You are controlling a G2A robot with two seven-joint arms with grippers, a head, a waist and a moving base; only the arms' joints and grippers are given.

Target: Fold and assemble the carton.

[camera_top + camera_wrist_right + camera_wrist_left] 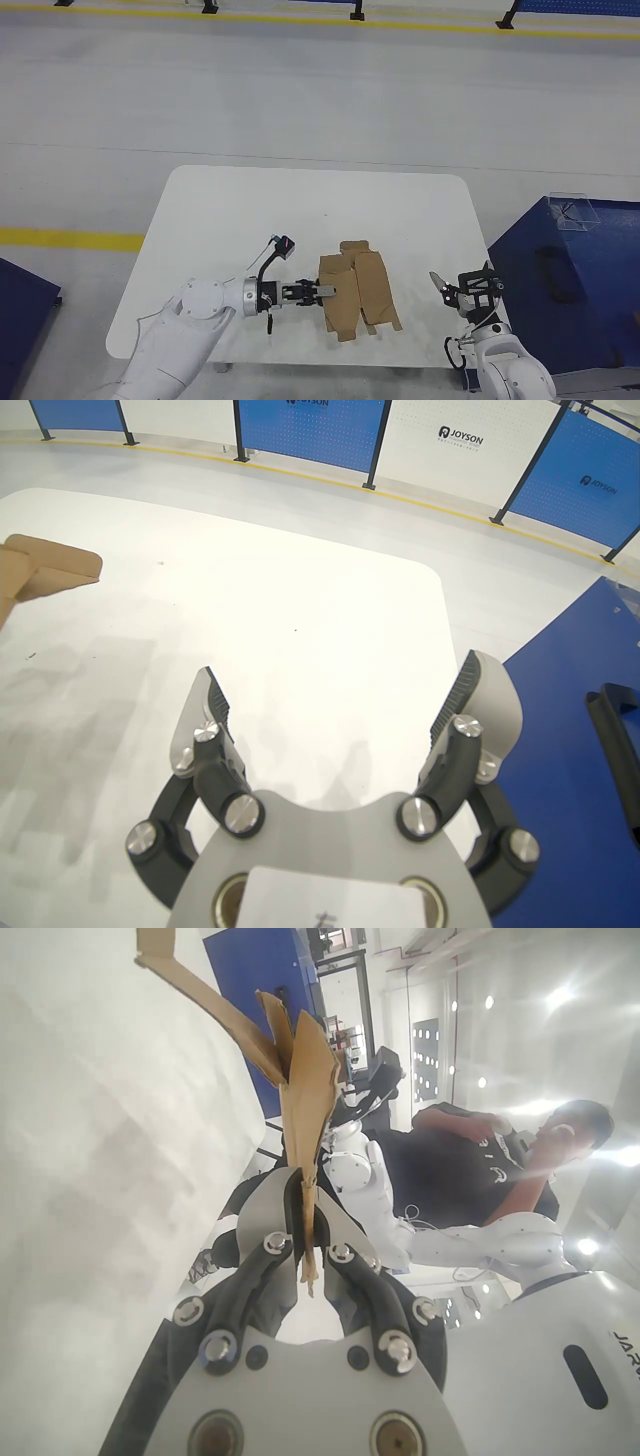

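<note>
carton (362, 290) edge pinched in left tool (302, 1208); right tool (340, 682) spread wide.

Left tool (303, 1200) clamped on carton (305, 1093), right tool (344, 675) spread wide, apparently held aloft

A: The carton (358, 290)?
B: Matt brown corrugated cardboard, rough at the edges.
A: And the counter (250, 210)?
B: Smooth white, faintly sheened. The right end effector (340, 665) has satin grey metal fingers (495, 700), ribbed black pads (456, 692) and shiny screws (419, 815).
</note>
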